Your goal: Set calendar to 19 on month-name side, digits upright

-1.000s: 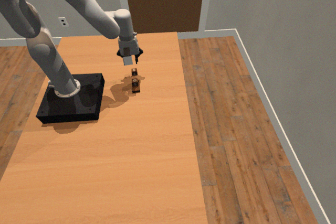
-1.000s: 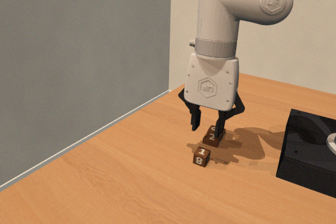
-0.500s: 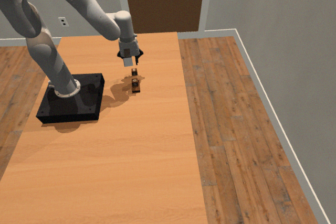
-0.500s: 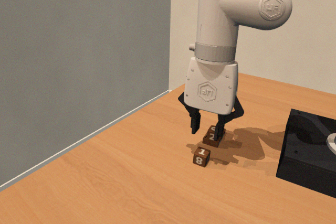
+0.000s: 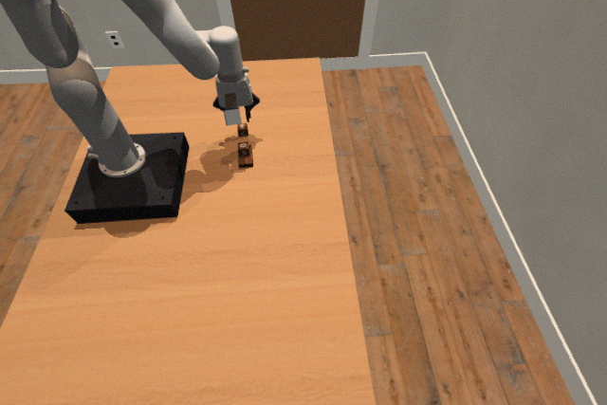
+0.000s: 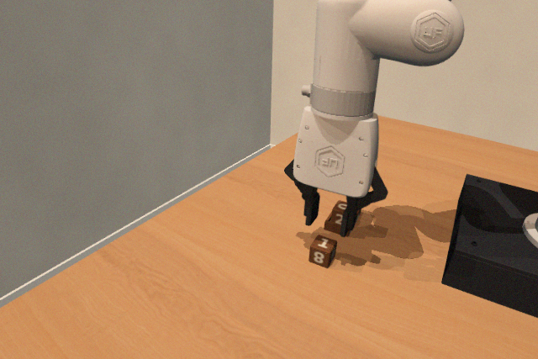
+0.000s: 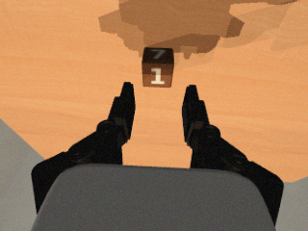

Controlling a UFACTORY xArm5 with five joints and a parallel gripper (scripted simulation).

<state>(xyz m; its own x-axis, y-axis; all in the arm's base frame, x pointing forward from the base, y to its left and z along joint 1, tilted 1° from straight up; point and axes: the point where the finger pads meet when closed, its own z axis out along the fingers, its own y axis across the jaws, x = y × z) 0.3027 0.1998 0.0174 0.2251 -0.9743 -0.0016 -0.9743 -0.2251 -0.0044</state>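
- Gripper (image 5: 241, 119) (image 6: 327, 228) (image 7: 159, 95): fingers partway apart, nothing between.
- Loose cube (image 5: 242, 130) (image 6: 322, 251) (image 7: 158, 67): on table, lower centre of exterior frame.
- Step, apparently: collecting this cube.
- Your next move: align over it, descend astride, close.

Two cubes (image 5: 242, 130) (image 6: 322, 250) (image 7: 158, 67), apparently one tray (image 5: 246, 163).

From the top, we see one cube (image 5: 242, 129) (image 6: 322, 251) (image 7: 158, 67) on the table (image 5: 245, 267) (image 6: 173, 294) (image 7: 48, 87), just beyond the tray (image 5: 246, 162). We find the other cube (image 5: 243, 149) (image 6: 336, 220) at the tray's far end, with the arm's base (image 5: 169, 205) (image 6: 486, 274) to the left
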